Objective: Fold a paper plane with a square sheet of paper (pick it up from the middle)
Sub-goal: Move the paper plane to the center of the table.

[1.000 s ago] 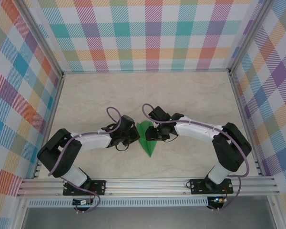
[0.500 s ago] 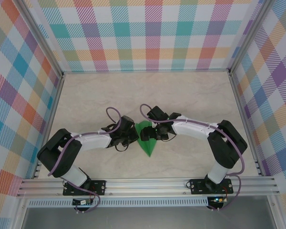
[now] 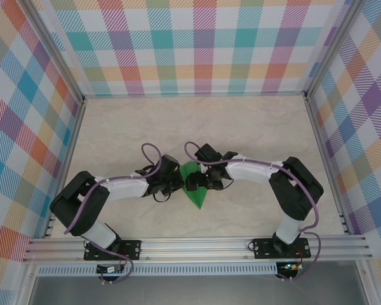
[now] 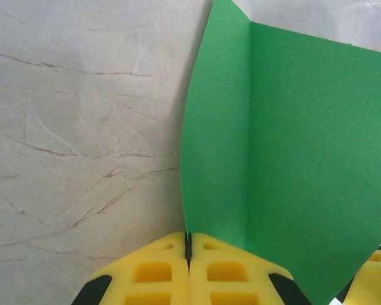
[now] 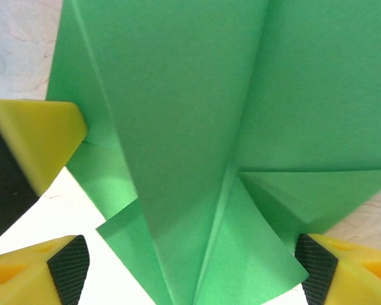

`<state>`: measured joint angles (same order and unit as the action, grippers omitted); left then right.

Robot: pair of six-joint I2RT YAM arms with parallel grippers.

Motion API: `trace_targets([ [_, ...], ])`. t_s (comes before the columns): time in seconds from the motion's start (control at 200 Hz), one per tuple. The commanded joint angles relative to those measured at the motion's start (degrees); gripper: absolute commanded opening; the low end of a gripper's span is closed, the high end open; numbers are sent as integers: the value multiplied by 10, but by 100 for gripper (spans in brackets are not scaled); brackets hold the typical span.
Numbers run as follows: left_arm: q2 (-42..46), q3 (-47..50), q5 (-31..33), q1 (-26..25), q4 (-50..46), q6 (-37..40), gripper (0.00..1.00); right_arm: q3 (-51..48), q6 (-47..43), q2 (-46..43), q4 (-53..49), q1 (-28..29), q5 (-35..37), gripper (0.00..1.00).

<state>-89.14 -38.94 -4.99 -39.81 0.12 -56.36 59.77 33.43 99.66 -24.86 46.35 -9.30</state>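
Note:
The paper plane [image 3: 197, 198] is bright-green folded paper lying on the marble table between my two arms, its point toward the near edge. My left gripper [image 3: 176, 183] is at its left side. In the left wrist view, that gripper [image 4: 189, 246] is shut, its yellow fingers pinching the edge of a raised green flap [image 4: 286, 152]. My right gripper [image 3: 197, 182] hovers over the paper from the right. In the right wrist view, it [image 5: 192, 264] stands open wide, with creased layers of the plane [image 5: 197, 127] spread between its fingers [image 5: 352, 270]. A yellow finger of the left gripper [image 5: 35, 140] shows at the left.
Plaid walls [image 3: 197, 44] close in the table on three sides. An aluminium rail [image 3: 197, 246] runs along the near edge by the arm bases. Bare marble tabletop [image 3: 197, 127] stretches behind the grippers.
My right gripper has opened wide and slid left over the paper; its elbow has shifted left too. The left gripper has stayed shut on the paper's edge.

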Motion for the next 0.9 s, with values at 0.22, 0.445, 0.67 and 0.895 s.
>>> trace_targets([
  [0.22, 0, -9, -2, 6, -5, 1, 0, -21, 8, -13, 20, 3, -48, 71],
  [0.445, 5, -8, -18, 7, 5, 5, 0, -23, 17, -14, 44, 3, -50, 62],
  [0.67, 7, -6, -30, 6, 15, 8, 0, -32, 25, -21, 67, 4, -48, 61],
  [0.895, 8, -7, -45, 7, 28, 12, 0, -18, 7, -1, 30, 24, 0, 59],
])
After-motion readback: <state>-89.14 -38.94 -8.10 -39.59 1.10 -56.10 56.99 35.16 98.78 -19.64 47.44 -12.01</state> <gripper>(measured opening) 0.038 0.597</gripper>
